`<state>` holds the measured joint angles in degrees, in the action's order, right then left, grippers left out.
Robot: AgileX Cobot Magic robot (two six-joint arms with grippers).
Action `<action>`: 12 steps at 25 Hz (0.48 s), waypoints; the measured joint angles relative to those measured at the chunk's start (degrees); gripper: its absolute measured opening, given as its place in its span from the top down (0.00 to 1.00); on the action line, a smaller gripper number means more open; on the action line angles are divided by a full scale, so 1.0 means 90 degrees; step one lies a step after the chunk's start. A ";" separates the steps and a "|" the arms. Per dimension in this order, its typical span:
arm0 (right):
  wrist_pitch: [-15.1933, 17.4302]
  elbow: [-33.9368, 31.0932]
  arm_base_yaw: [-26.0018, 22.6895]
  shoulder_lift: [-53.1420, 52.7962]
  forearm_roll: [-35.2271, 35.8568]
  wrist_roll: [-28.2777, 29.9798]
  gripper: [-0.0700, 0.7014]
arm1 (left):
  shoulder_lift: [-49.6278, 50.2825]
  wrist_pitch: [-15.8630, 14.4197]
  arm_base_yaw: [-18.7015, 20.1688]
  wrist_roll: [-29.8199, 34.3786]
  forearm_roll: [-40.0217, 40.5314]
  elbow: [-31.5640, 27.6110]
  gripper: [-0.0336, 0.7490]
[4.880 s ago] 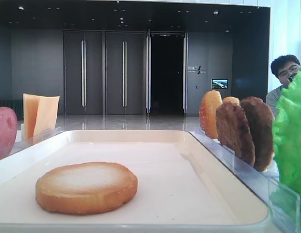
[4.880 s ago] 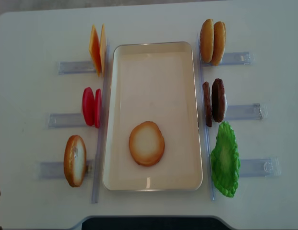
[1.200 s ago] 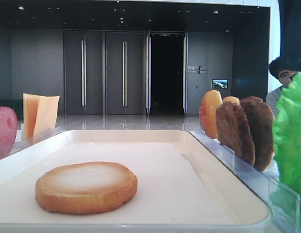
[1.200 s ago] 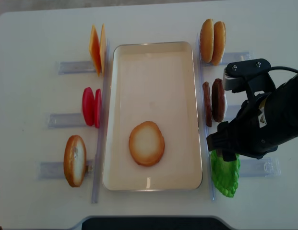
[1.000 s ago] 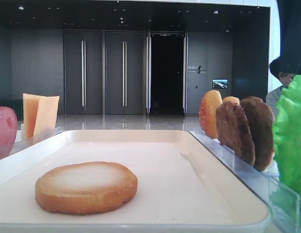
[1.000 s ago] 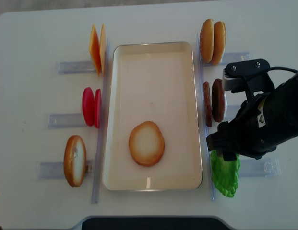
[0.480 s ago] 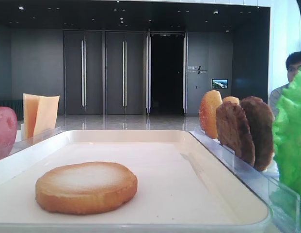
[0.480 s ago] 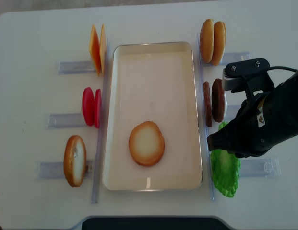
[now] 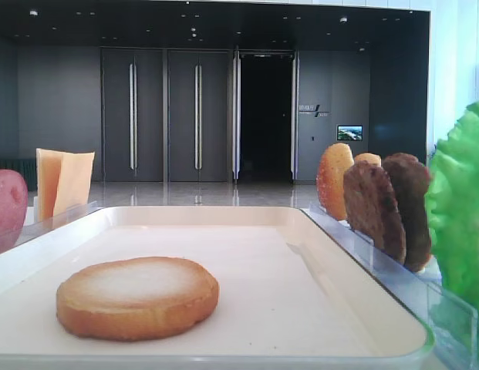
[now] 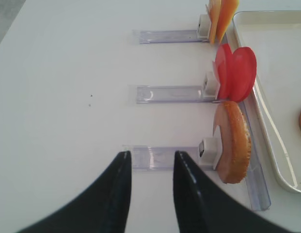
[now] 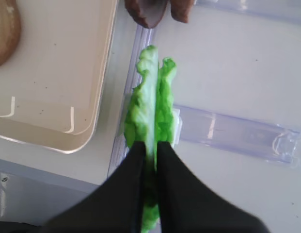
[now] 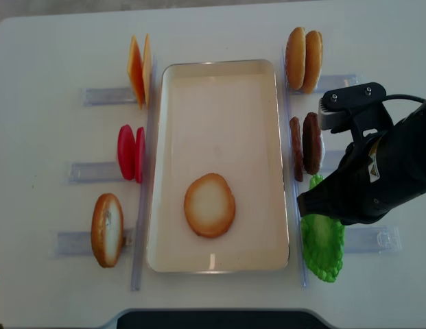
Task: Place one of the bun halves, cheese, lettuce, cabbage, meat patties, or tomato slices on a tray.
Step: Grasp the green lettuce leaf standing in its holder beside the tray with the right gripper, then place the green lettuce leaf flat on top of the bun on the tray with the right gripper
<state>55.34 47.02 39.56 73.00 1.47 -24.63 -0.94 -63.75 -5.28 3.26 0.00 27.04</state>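
The bright green lettuce (image 11: 151, 97) stands on edge in its clear holder, right of the cream tray (image 12: 219, 82). My right gripper (image 11: 150, 146) is shut on the leaf's near edge, both black fingers pressed against it. In the top view the right arm (image 12: 374, 175) covers the upper part of the lettuce (image 12: 322, 241). One bun half (image 12: 210, 205) lies flat on the tray, pale face up. My left gripper (image 10: 151, 154) hangs over the bare table left of another bun half (image 10: 235, 143), fingers apart and empty.
Cheese (image 12: 138, 68), tomato slices (image 12: 130, 152) and a standing bun (image 12: 107, 229) line the tray's left side in clear rails. Two buns (image 12: 304, 59) and meat patties (image 12: 305, 145) stand on the right, just behind the lettuce.
My right gripper has closed onto the lettuce, and the leaf has shifted slightly toward the tray. The left gripper has stayed put.
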 joint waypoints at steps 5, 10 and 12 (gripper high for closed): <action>0.0413 0.0282 0.0000 -0.0024 -0.0006 0.0000 0.83 | 0.0000 0.0000 0.0000 0.0000 0.0000 0.0000 0.67; 0.0939 0.0728 0.0000 -0.0355 0.0000 0.0000 0.83 | 0.0000 0.0000 0.0000 0.0000 0.0000 0.0000 0.68; 0.1155 0.0888 0.0000 -0.0521 0.0029 0.0000 0.83 | 0.0000 0.0000 0.0000 0.0000 0.0000 0.0000 0.68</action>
<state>65.74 55.02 39.56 68.31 1.73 -24.63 -0.94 -63.75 -5.28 3.26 0.00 27.04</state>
